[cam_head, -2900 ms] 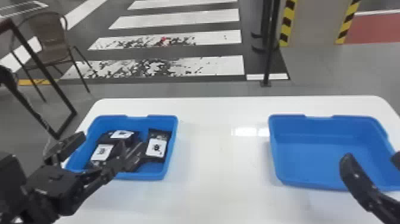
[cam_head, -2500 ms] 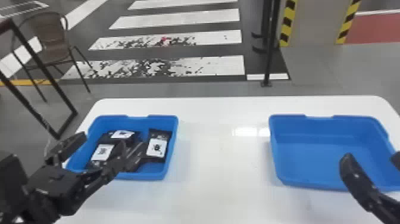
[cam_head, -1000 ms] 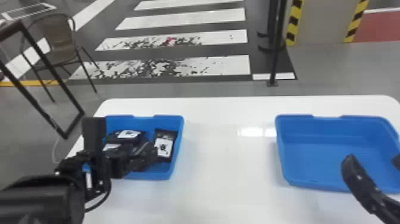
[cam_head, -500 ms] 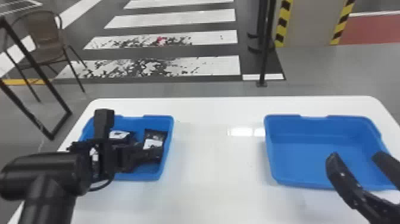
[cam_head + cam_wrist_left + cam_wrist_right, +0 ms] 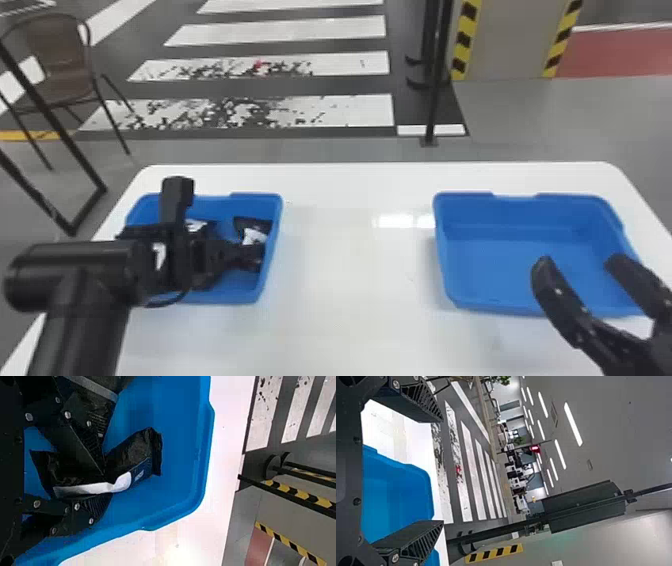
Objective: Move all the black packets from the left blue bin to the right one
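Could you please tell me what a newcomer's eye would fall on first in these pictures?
Probably the left blue bin and right blue bin, bright against the white table. Next, perhaps, the left gripper down in the left bin, closed around a black packet, while the right gripper hangs open over the right one. Beyond the table, bold white crosswalk stripes mark the floor.

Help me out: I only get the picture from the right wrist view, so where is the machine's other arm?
Observer: The left arm is over the left blue bin.
Operator: Is it holding anything?
Observer: It seems so: in the left wrist view, a black packet is pinched between its fingers.
Operator: Would that be the last one in there?
Observer: No, the head view shows another packet in that bin.
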Available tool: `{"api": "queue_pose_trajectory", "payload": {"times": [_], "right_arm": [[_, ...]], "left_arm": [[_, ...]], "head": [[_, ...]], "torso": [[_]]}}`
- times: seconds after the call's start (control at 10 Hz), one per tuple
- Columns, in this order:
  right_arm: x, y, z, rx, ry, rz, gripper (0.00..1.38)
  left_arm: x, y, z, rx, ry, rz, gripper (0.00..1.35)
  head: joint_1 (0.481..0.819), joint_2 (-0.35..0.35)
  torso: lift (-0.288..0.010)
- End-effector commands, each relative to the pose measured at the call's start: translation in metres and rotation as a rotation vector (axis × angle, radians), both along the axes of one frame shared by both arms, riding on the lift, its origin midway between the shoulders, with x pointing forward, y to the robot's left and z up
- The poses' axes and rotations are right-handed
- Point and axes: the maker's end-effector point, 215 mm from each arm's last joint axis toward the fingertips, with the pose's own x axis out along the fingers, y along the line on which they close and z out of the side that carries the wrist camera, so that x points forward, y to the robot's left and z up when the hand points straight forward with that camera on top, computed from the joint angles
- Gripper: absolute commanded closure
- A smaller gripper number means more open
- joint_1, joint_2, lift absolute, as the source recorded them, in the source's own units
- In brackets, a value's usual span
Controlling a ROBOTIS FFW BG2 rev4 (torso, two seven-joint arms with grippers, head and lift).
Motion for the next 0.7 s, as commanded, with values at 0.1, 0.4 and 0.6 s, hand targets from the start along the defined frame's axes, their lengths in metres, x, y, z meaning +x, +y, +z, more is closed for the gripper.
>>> {"api": "queue_pose_trajectory", "payload": {"times": [0.1, 0.4, 0.6], "right_arm": [[0.000, 0.000, 0.000, 0.002, -0.001, 0.001, 0.12], [0.000, 0.001, 0.001, 0.007, -0.002, 0.005, 0.12], [0.000, 0.001, 0.002, 0.006, -0.004, 0.008, 0.12]], "left_arm": [[0.003, -0.002, -0.001, -0.003, -0.024, -0.010, 1.21], [0.008, 0.011, 0.017, 0.013, -0.097, -0.011, 1.21], [-0.003, 0.013, 0.056, 0.020, -0.160, -0.015, 1.21]], "head": [[0.695, 0.101], [0.695, 0.105], [0.695, 0.114]], "torso": [[-0.154], [-0.154], [-0.154]]}}
